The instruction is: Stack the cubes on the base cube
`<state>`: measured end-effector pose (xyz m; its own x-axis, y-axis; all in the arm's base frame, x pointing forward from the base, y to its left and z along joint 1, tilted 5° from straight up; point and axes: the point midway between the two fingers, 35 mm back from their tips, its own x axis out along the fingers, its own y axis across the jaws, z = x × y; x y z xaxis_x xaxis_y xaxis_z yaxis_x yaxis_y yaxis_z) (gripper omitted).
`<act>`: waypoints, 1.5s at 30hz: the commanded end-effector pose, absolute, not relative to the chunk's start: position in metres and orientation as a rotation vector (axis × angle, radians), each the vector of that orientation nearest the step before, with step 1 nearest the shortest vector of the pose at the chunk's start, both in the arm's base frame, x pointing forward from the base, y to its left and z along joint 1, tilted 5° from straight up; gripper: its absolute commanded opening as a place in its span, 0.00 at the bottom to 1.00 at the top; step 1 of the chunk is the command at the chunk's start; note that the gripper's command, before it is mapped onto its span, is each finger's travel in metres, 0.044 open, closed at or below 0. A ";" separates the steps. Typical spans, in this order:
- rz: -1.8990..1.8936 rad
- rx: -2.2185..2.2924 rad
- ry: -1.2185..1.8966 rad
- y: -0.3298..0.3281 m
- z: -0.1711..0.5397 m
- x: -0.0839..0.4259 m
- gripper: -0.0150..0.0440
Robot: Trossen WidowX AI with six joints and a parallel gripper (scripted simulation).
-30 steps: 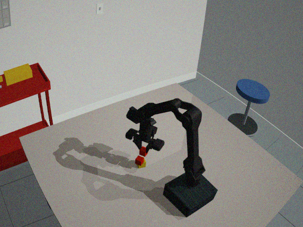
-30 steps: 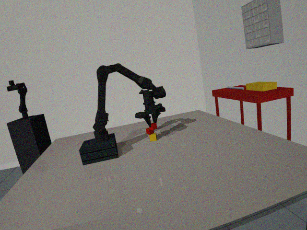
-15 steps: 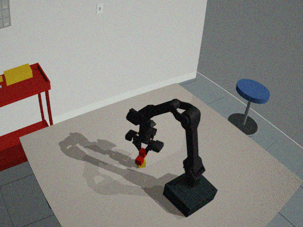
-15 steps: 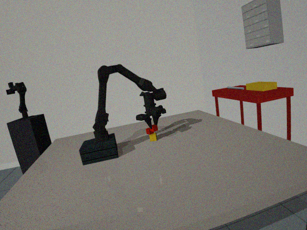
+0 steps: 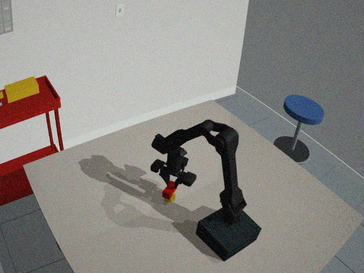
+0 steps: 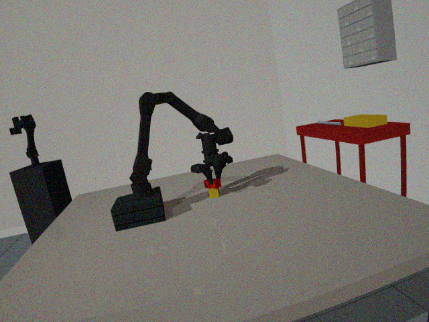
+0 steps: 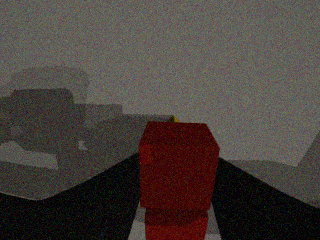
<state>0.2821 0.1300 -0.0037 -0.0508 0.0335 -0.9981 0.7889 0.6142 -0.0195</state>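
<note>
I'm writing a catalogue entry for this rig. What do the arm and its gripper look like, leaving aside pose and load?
The matte black jointed arm is built of rounded, tube-like links rising from a square, dark slab-shaped base block. The black parallel-jaw gripper has a boxy body with blocky side lugs and two tapering jaws. No cables, markings or lettering can be made out.
</note>
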 end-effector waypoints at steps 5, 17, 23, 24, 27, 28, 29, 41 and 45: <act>-0.710 0.729 1.514 0.131 -0.005 0.282 0.43; -0.710 0.729 1.514 0.131 -0.005 0.282 0.57; -0.710 0.729 1.514 0.131 -0.005 0.282 0.60; -0.710 0.728 1.514 0.131 -0.004 0.282 0.60; -0.709 0.723 1.513 0.130 0.004 0.283 0.60; -0.709 0.723 1.513 0.130 0.005 0.283 0.60; -0.709 0.723 1.513 0.130 0.006 0.283 0.60; -0.709 0.723 1.513 0.129 0.023 0.284 0.60; -0.709 0.723 1.513 0.129 0.028 0.284 0.60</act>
<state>0.2817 0.1283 0.0217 -0.0588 0.0303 -0.9978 0.7917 0.6102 -0.0281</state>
